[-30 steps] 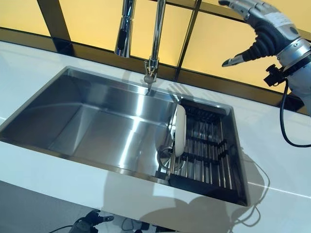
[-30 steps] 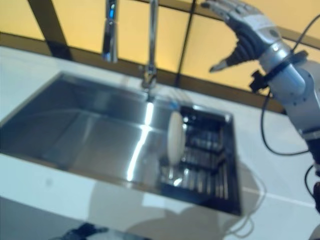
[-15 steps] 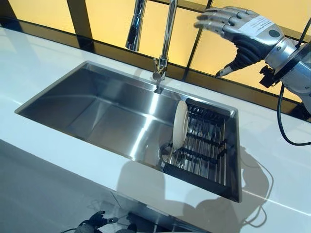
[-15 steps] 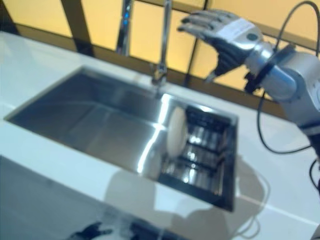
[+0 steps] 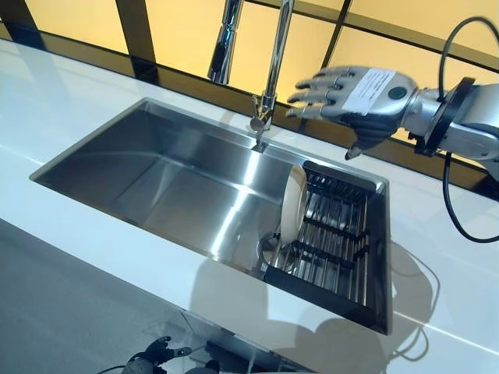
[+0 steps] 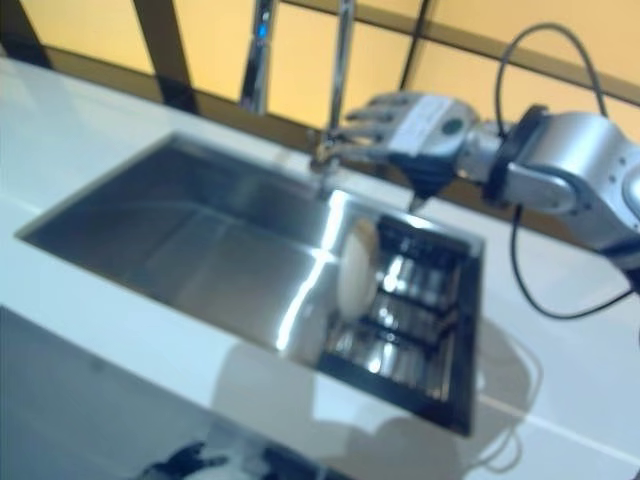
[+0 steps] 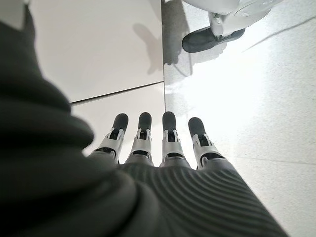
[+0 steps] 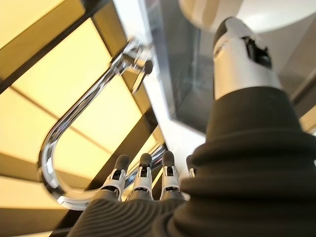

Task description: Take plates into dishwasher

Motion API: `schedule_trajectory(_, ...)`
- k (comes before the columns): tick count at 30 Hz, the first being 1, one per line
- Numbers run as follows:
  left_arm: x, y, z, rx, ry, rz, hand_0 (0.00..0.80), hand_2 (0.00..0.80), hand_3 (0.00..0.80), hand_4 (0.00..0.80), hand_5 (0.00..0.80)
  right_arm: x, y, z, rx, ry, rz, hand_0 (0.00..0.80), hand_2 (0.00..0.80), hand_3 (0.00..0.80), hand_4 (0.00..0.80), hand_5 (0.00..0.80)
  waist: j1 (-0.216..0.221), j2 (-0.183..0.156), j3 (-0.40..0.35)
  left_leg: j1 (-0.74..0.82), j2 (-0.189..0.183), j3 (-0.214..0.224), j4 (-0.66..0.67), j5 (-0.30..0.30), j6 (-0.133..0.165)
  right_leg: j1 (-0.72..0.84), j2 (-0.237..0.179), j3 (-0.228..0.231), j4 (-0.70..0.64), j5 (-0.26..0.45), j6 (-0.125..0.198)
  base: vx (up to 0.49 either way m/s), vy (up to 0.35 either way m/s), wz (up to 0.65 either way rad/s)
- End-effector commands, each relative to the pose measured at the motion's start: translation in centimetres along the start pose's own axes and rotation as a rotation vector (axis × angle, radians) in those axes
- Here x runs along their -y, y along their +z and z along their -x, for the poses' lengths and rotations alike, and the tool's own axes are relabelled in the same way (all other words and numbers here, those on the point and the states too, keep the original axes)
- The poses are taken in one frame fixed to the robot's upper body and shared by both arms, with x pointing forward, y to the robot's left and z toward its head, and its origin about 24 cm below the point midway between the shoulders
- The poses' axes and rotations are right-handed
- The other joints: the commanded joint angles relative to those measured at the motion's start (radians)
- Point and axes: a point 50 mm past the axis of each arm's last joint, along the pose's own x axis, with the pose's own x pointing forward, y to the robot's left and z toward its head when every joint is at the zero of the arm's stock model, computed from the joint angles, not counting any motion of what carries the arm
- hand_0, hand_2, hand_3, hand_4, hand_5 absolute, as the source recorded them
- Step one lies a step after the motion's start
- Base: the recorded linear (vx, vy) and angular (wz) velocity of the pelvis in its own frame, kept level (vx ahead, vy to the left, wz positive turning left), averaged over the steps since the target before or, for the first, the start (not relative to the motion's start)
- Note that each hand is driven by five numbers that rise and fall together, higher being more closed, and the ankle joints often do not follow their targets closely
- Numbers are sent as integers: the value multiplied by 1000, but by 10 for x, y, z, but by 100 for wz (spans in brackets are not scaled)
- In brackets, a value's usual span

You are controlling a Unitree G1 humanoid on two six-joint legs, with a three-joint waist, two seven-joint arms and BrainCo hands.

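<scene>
Fingers (image 5: 312,87) spread, empty; right hand (image 5: 355,97) now lowered beside tap (image 5: 269,70), above plate (image 5: 294,201) in rack (image 5: 335,241). Grasp pending. Left hand (image 7: 158,143) relaxed, idle.

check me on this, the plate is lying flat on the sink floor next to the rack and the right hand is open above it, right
Not quite. The plate is not lying flat: it stands on edge, at the left end of the black rack in the sink, as the left eye view shows. The rest holds: the right hand is above it with fingers straight, holding nothing.
</scene>
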Motion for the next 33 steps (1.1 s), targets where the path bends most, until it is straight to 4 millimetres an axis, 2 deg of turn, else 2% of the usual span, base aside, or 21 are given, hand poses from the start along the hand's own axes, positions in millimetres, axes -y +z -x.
schedule_trajectory(1, -6, -1, -1, -14, 8, -36, 0, 0, 0, 0, 0, -2, -6, -7, -10, 60, 35, 0, 0, 0, 0, 0, 34, -27, -47, -18, 52, 57, 7, -2, -60, 38, -32, -25, 21, -18, 49, 1, -38, -3)
schedule_trajectory(9, -6, 4, -1, -2, -3, -64, 0, 0, 0, 0, 0, -29, -5, -22, 27, 156, 0, 0, 0, 0, 0, 0, 44, -21, -43, -7, 52, 67, 9, -7, -59, 53, -28, -26, 11, -20, 46, 5, -23, -5)
schedule_trajectory(15, -9, 1, -1, -13, -4, -69, 0, 0, 0, 0, 0, -44, -6, -28, 25, 149, -34, 0, 0, 0, 0, 0, 41, -23, -41, 2, 55, 81, 8, -10, -58, 58, -21, -16, 8, -18, 46, 2, -55, -1)
schedule_trajectory(22, -7, -6, 0, -40, -3, -51, 0, 0, 0, 0, 0, -50, -13, -39, 31, 134, -39, 0, 0, 0, 0, 0, 30, -19, -55, 10, 63, 108, 14, -18, -60, 58, -10, 13, 6, -23, 41, 21, -63, -17)
schedule_trajectory(33, -9, -11, 1, -52, -18, -97, 0, 0, 0, 0, 0, -47, -25, -40, -16, 125, -20, 0, 0, 0, 0, 0, 14, -9, -59, 9, 81, 130, 33, -19, -71, 59, 1, 35, 2, -30, 31, 2, -67, -9)
